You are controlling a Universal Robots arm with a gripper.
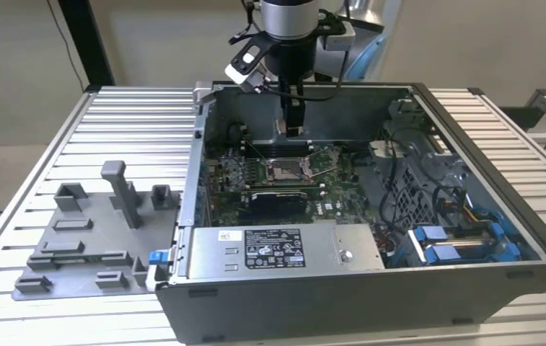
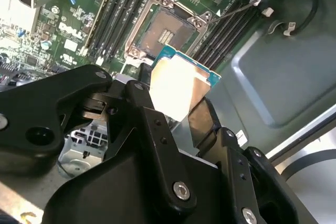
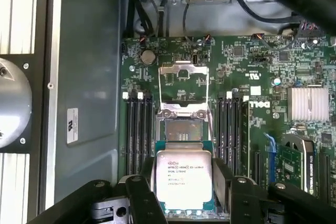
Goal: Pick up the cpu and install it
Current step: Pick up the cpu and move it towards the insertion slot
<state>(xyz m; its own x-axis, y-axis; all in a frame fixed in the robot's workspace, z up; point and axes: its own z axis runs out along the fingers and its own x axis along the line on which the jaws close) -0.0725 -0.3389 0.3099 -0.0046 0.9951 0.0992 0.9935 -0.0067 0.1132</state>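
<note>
The cpu [image 3: 184, 179], a small square chip with a pale silver top and a green rim, sits between my gripper's black fingers [image 3: 142, 195] in both wrist views. My gripper [image 1: 294, 128] is shut on it and hangs inside the open computer case [image 1: 503, 277], just above the motherboard. In the second wrist view the cpu [image 2: 178, 90] is tilted, with its edge close to the socket [image 2: 163, 32]. That socket [image 3: 182, 129] has a dark centre, and its metal frame lid [image 3: 184, 77] is folded open. From the exterior view the socket [image 1: 285, 169] lies right below the fingertips.
Rows of memory slots [image 3: 139, 124] flank the socket on both sides, and a thin lever [image 2: 236, 9] stands beside it. A power supply box [image 1: 273, 249] and blue drive brackets [image 1: 456, 241] fill the case front. Grey fixture blocks [image 1: 90, 231] stand on the table at the exterior view's left.
</note>
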